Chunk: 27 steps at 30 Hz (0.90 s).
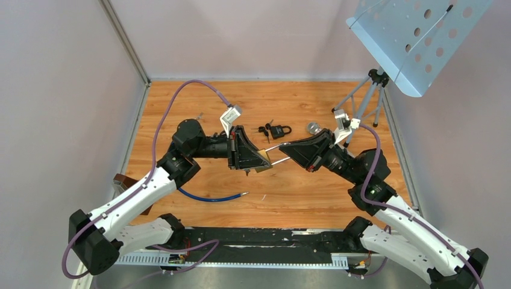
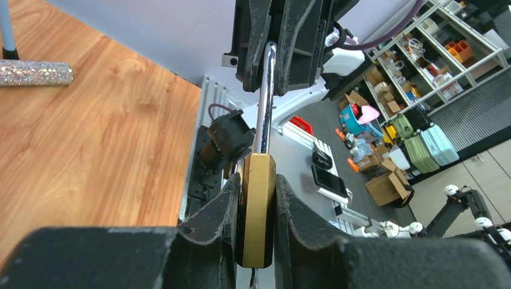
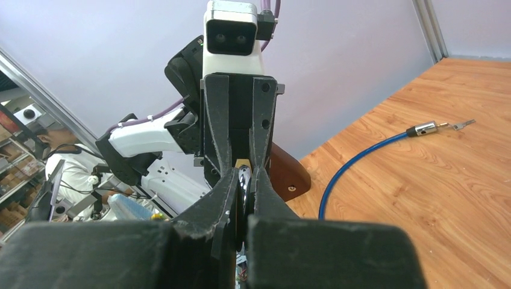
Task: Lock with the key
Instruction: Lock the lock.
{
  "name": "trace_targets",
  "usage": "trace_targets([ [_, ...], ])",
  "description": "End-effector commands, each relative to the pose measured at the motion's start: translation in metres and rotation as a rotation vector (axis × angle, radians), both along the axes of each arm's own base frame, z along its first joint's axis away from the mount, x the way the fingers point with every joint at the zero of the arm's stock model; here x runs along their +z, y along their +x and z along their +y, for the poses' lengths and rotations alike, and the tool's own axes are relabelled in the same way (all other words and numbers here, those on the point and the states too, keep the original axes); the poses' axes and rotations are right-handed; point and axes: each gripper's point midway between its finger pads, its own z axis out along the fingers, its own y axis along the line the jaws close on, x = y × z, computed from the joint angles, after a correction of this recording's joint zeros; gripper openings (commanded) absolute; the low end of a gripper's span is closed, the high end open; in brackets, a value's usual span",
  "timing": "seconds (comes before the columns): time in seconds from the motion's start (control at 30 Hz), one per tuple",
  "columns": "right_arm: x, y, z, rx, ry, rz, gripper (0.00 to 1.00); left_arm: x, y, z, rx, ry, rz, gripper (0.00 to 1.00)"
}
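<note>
Wooden table point(image 1: 289, 195) under padlock point(image 1: 263, 161) (pale walls point(image 1: 60, 90)).

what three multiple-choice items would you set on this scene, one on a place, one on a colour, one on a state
1. Where is the small black padlock with keys?
A) lying on the wooden table, apart from both arms
B) held in the right jaws
C) on the floor, off the table

2. What colour is the cable lying on the table by the left arm?
A) red
B) blue
C) yellow

3. What state is the left gripper in?
A) open and empty
B) shut on the brass padlock with a steel shackle
C) shut on a loose key

Answers:
1 A: the top view shows it on the wood beyond the arms, touched by neither.
2 B: it is blue in the top and right wrist views.
3 B: the left wrist view shows the jaws pressed on both sides of the brass body.
</note>
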Motion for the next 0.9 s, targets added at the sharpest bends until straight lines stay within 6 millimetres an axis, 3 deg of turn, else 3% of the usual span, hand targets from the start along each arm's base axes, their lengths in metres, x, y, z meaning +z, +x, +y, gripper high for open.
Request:
trace_targets([
  [0.0,-0.074,-0.047,0.025,0.264,-0.197,0.169,0.00,0.060,0.051,-0.005,0.271,-0.172,-0.096,0.00],
  [0.47,-0.053,-0.027,0.019,0.147,-0.006,0.241,0.00,0.064,0.060,-0.004,0.310,-0.302,-0.012,0.00],
  [0.87,-0.070,-0.033,0.039,0.197,-0.019,0.269,0.00,0.064,0.079,-0.001,0.406,-0.340,0.019,0.00],
])
